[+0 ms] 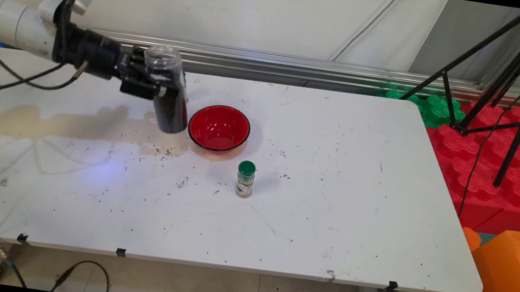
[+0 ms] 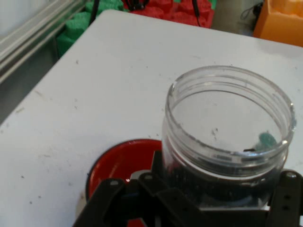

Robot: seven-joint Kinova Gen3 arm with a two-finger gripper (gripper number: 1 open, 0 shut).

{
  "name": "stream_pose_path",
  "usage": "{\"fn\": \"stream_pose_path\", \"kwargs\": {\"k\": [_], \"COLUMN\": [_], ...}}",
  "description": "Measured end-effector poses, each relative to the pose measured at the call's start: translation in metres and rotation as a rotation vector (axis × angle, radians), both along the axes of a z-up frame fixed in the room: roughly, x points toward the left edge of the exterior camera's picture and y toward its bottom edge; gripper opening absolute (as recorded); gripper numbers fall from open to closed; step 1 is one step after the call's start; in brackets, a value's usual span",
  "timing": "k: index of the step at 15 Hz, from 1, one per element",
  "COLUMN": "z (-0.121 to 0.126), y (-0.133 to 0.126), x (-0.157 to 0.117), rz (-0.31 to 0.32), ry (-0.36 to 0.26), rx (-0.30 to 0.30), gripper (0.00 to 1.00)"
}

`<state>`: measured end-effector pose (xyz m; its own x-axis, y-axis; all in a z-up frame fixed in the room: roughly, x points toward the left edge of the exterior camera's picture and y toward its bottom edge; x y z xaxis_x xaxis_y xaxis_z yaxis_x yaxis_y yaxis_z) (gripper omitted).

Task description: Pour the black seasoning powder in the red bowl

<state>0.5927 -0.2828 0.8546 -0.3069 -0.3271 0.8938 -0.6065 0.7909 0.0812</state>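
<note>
My gripper (image 1: pixel 161 85) is shut on a clear plastic jar (image 1: pixel 169 90) with an open mouth and dark contents filling its lower part. The jar hangs almost upright above the table, just left of a red bowl (image 1: pixel 219 128). In the hand view the jar (image 2: pixel 227 142) fills the lower right, its open rim toward the camera, and the red bowl (image 2: pixel 123 163) shows below and left of it. A small spice bottle (image 1: pixel 245 179) with a green cap stands in front of the bowl.
Dark grains lie scattered on the white table (image 1: pixel 333 199), mostly left of and in front of the bowl. A black tripod (image 1: pixel 510 87) stands beyond the table's right end over red and green foam blocks (image 1: pixel 486 159). An orange block (image 1: pixel 516 281) sits at the right front.
</note>
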Motion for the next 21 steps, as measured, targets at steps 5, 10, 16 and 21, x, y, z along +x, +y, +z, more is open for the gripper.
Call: {"fn": "stream_pose_path", "kwargs": {"k": [5, 10, 16, 21], "z": [0.013, 0.02, 0.024, 0.021], "y": [-0.019, -0.038, -0.068, -0.094], "x": [-0.005, -0.009, -0.015, -0.017], "rz": [0.025, 0.051, 0.073, 0.081], "ry": [0.005, 0.005, -0.007, -0.035], "rx": [-0.027, -0.055, -0.095, -0.14], "gripper": [0.0, 0.0, 0.0, 0.0]}}
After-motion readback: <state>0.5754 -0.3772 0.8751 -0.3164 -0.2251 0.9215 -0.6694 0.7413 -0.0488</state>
